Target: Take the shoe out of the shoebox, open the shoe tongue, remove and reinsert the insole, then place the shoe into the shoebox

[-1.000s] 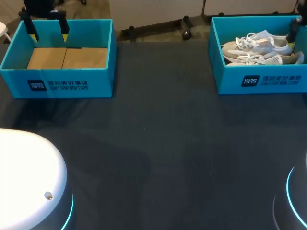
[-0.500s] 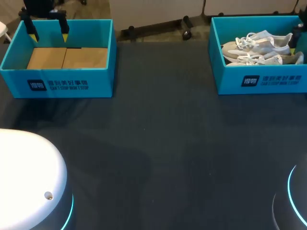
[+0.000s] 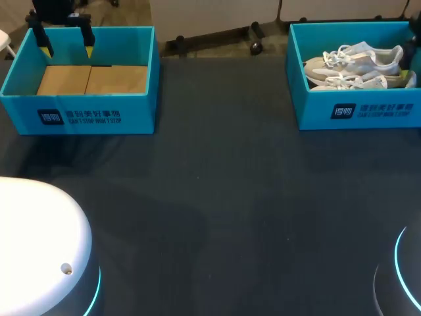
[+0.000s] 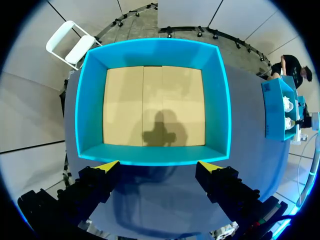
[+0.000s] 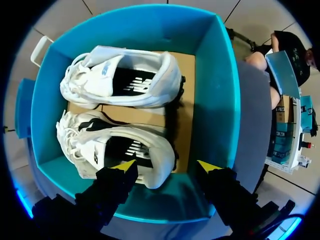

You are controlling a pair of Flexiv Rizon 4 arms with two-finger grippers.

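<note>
Pair of white lace-up shoes (image 3: 355, 58) side by side in the teal cardboard shoebox (image 3: 368, 112), far right corner of the dark bench (image 3: 223, 197).
Right end effector (image 5: 166, 167) above the heel end, fingers apart, gripping nothing. Left end effector (image 4: 159, 167) also open, at the rim of a second teal box (image 3: 79, 115) in the far left corner.

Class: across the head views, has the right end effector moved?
Yes. The right end effector has shifted down and slightly rightward, still over the heel of the near shoe, almost out of view.

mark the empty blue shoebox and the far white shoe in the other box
empty blue cardboard shoebox (image 3: 131, 112), head view, front wall
far white lace-up shoe (image 3: 368, 58), head view, upper
</note>
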